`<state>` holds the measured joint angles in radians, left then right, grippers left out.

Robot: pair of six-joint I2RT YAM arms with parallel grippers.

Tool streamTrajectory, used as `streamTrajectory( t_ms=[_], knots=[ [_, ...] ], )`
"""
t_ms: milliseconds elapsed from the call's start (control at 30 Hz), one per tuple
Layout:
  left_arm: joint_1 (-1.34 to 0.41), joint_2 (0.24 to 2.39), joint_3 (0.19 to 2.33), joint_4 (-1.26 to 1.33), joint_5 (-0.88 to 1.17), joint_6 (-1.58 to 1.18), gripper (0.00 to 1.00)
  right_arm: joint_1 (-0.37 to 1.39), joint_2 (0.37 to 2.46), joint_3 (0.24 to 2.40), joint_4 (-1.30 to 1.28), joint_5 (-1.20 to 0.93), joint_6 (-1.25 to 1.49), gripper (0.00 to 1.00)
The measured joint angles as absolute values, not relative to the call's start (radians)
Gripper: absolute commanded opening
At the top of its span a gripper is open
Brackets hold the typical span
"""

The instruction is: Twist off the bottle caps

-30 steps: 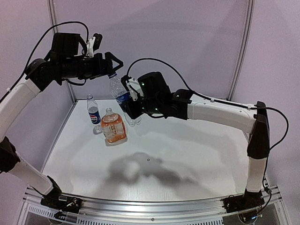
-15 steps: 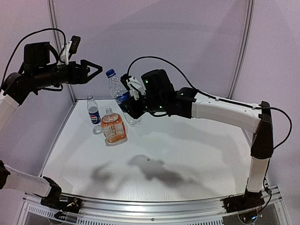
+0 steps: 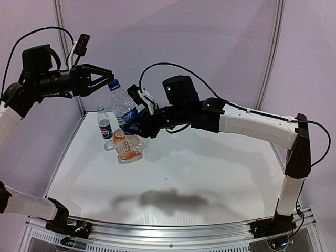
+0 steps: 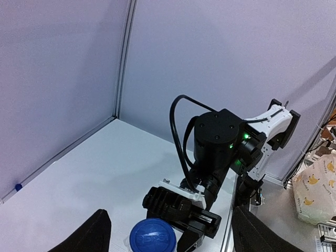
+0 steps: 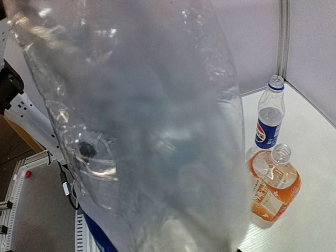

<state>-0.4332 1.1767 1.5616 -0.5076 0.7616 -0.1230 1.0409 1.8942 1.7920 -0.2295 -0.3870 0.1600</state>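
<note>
My right gripper (image 3: 134, 125) is shut on the lower body of a slim clear bottle (image 3: 122, 107) with a blue label, holding it in the air tilted up to the left. Its blue bottle cap (image 3: 113, 84) (image 4: 152, 237) is still on the neck. My left gripper (image 3: 109, 79) (image 4: 168, 236) is open, with one finger (image 4: 94, 232) on each side of that cap and a gap to it. In the right wrist view the held bottle (image 5: 147, 126) fills the frame and hides the fingers.
A second slim blue-labelled bottle (image 3: 105, 125) (image 5: 269, 116) and a squat orange-labelled bottle (image 3: 126, 147) (image 5: 273, 186) stand at the table's back left, both with open necks. A small blue thing (image 4: 18, 186) lies by the back wall. A paper bag (image 4: 315, 190) sits beyond the table.
The left gripper drew back to the left. The right arm then swung the bottle left and lower, bringing the cap between the left fingers.
</note>
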Motion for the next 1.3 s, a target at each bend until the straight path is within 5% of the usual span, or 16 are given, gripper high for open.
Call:
streamTrajectory(
  t_ms=[500, 933, 1167, 1300],
  knots=[
    [-0.439, 1.220, 1.555, -0.469, 0.814, -0.130, 0.53, 1.041, 1.892, 1.785, -0.203, -0.487, 0.186, 0.32],
    [-0.458, 1.246, 1.552, -0.455, 0.818, -0.138, 0.11, 1.039, 1.892, 1.785, -0.197, -0.497, 0.207, 0.32],
    [-0.473, 1.251, 1.552, -0.457, 0.766, -0.145, 0.12, 1.039, 1.892, 1.787, -0.207, -0.448, 0.207, 0.32],
    [-0.516, 1.261, 1.570, -0.479, 0.548, -0.178, 0.15, 1.039, 1.927, 1.861, -0.276, -0.305, 0.198, 0.31]
  ],
)
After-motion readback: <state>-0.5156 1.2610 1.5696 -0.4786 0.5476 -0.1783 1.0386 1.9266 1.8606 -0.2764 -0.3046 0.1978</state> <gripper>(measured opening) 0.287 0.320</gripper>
